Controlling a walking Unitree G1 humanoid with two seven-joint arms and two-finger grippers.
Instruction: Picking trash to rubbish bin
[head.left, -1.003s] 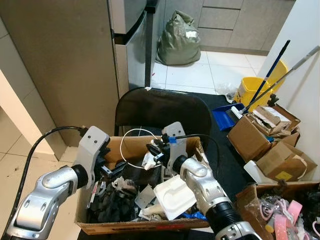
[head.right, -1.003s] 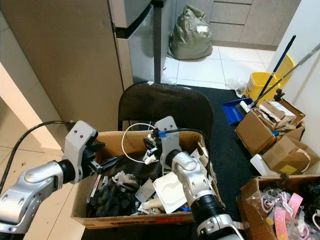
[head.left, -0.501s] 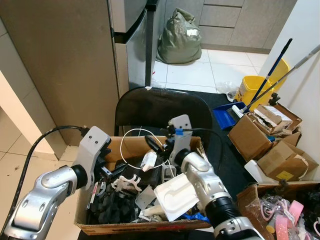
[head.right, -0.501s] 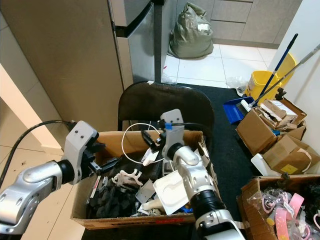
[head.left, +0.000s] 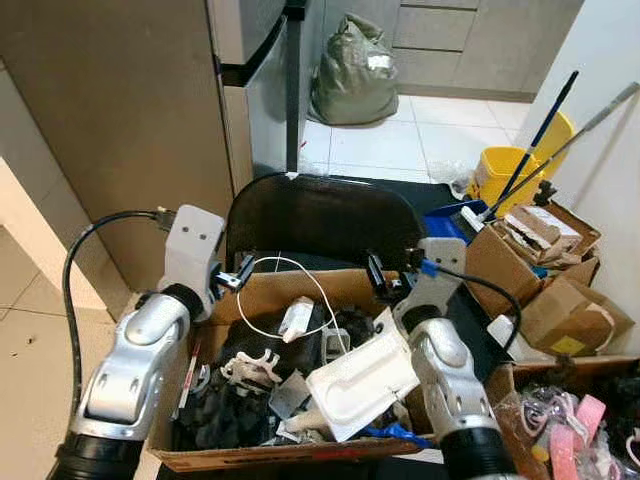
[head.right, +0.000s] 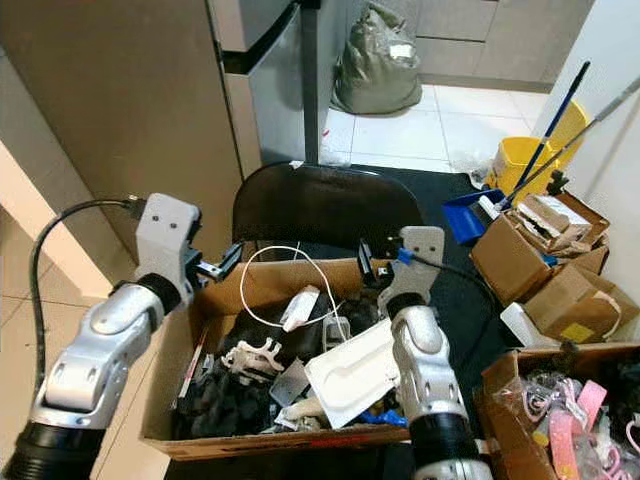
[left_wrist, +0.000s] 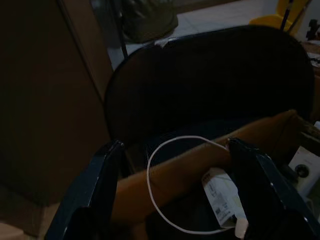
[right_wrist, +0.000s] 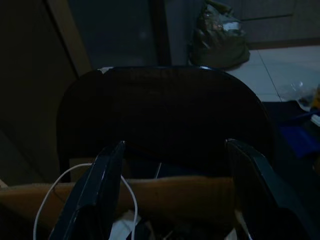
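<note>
Cardboard box of trash, black chair behind

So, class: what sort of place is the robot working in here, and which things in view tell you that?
Probably a home kitchen or utility corner mid clear-out: a tall steel fridge on tiled floor, a yellow mop bucket with long-handled tools, a full green rubbish sack, and cardboard boxes of clutter.

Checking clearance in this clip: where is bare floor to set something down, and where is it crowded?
Bare white tile floor lies between the green bag and the chair. The cardboard box is packed with trash; more boxes crowd the right wall.
</note>
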